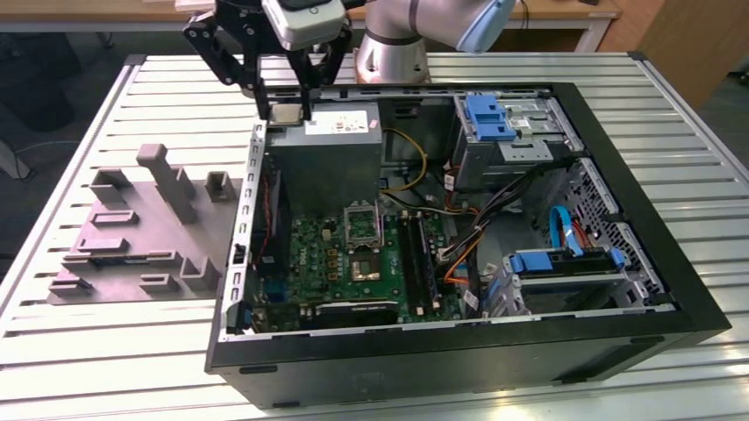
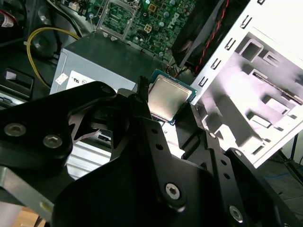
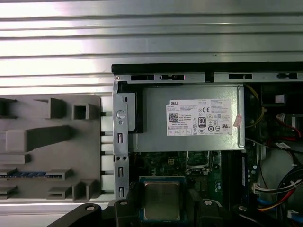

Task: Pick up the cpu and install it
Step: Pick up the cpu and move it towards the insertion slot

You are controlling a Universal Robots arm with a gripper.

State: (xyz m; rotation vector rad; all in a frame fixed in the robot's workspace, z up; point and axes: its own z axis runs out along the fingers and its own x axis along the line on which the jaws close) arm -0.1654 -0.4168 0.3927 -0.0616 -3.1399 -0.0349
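Currently, in the exterior view, the black jaws pinch the small flat square cpu with its pale silver-beige metal top. It hangs over the corner of the open black computer case, toward the exterior view's left, just beside the grey metal power supply box. The silver rectangular socket frame stands on the green motherboard, well apart from the chip. The grey moulded plastic tray lies on the slatted metal counter beside the case.

In the second wrist view, the cpu sits between the two fingertips, held by opposite edges with its top face exposed. An edge-only hold is likely slight, so carry it level and without jerks.

In the first wrist view, the cpu is over the motherboard, near the power supply box. Keep height over the box and case wall, and square the chip to the socket.
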